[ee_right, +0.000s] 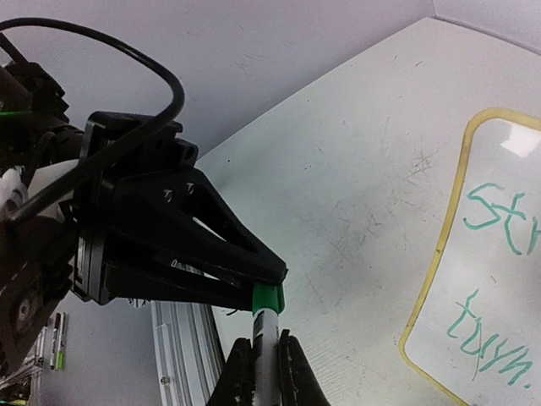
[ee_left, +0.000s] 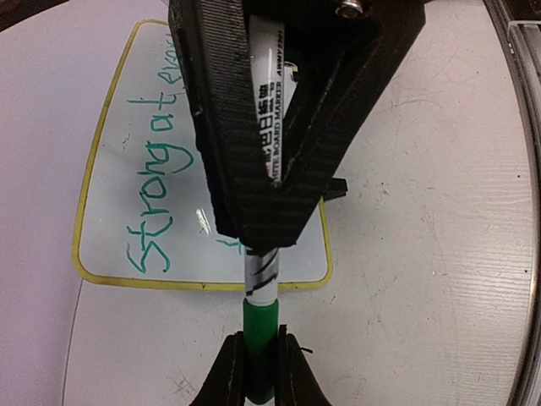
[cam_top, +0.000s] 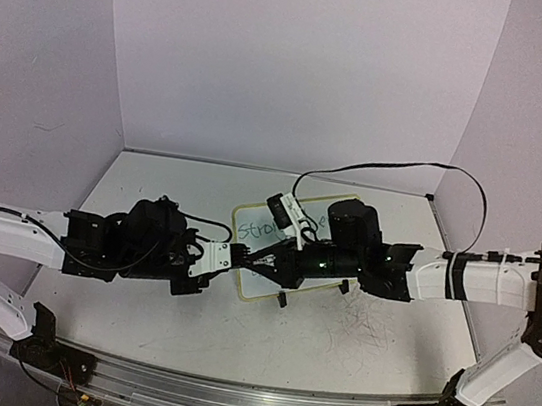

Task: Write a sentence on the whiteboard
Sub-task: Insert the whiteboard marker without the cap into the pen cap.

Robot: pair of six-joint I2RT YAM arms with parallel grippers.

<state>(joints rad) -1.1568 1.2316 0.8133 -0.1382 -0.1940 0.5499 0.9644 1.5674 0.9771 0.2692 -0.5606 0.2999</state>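
Whiteboard: sits in the middle of the table, partly hidden under both claws in the overhead view.
Sentence: green handwriting on the board; "Strong at" and part of a further word show on one line, "turn." on the other.
Marker: white barrel with a green end, held over the board's edge.
Left claw: clamped on the marker's green end.
Right claw: clamped on the white barrel, just beside the left claw.
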